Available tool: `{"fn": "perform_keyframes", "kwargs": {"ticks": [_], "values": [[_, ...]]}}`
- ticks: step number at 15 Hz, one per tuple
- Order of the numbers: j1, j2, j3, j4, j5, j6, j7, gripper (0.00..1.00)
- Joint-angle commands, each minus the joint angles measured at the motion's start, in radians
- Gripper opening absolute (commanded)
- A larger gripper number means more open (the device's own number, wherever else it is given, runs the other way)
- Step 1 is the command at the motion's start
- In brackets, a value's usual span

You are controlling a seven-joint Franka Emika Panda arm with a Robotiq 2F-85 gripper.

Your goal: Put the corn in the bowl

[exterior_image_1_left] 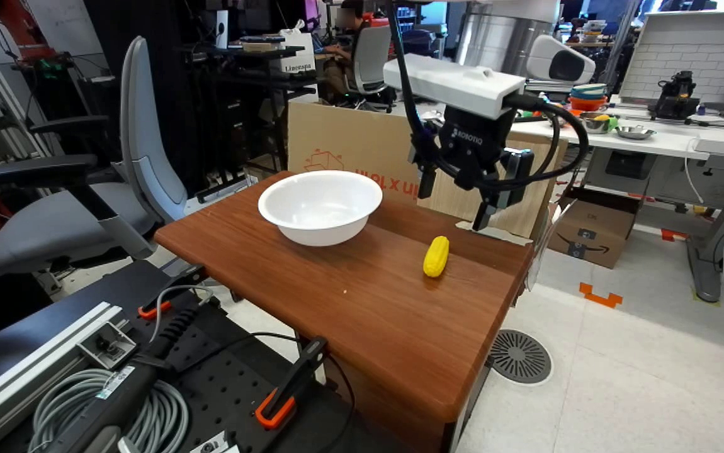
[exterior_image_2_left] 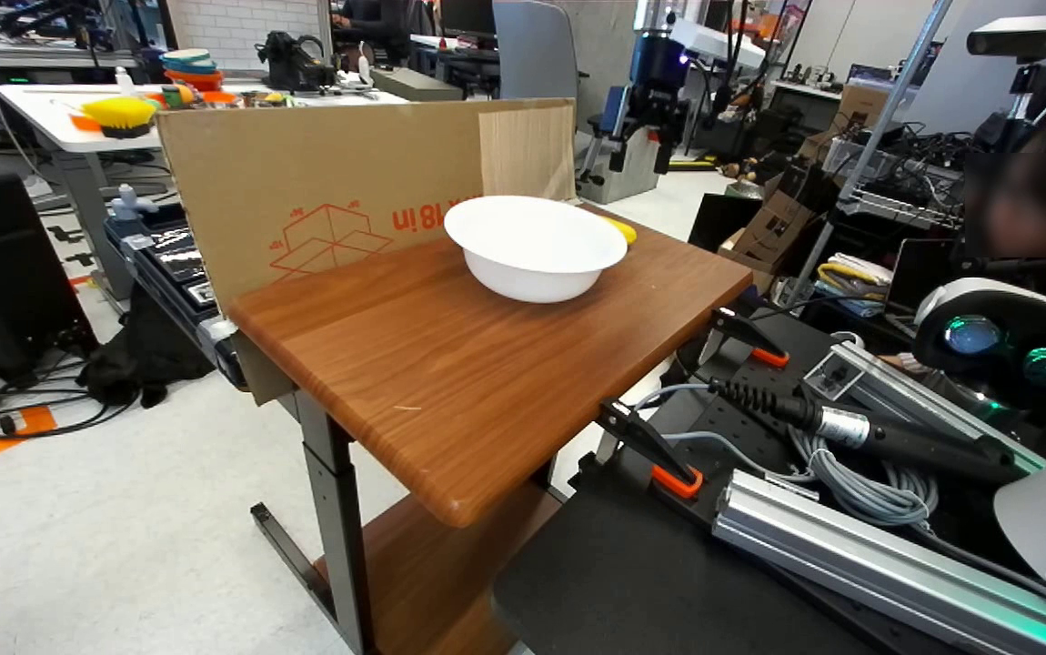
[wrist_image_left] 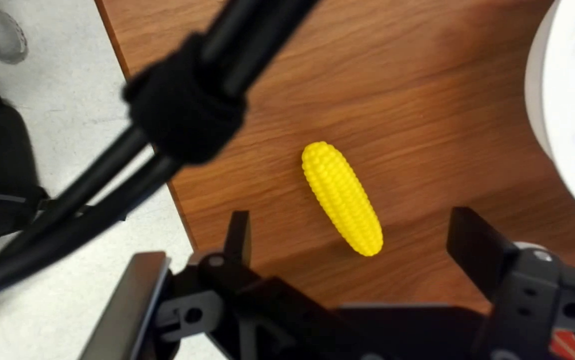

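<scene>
1 corn (exterior_image_1_left: pixel 436 257) near 1 bowl (exterior_image_1_left: pixel 321 207), spread gripper (exterior_image_1_left: pixel 454 202) above

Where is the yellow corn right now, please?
In an exterior view, the corn lies on the brown table, to the right of the white bowl; the open gripper hangs higher up, clear of it.

White bowl (exterior_image_1_left: pixel 320 209): plain, round, flared; upright, mouth up.
Yellow toy corn cob (exterior_image_1_left: pixel 436 257): kernel-studded, lying outside the bowl, apart, toward its four o'clock in an exterior view.
Cob lengthwise: eleven to five o'clock in the wrist view.
</scene>
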Motion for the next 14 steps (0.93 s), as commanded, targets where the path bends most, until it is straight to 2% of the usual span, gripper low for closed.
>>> {"fn": "perform_keyframes", "kwargs": {"ticks": [1,6,9,14], "values": [[-0.021,0.107,0.028,0.131,0.008,-0.016,0.094,1.00],[-0.004,0.209,0.041,0.231,-0.028,-0.064,0.159,1.00],[-0.001,0.250,0.065,0.271,-0.052,-0.169,0.120,1.00],[0.015,0.288,0.081,0.312,-0.096,-0.267,0.120,1.00]]}}
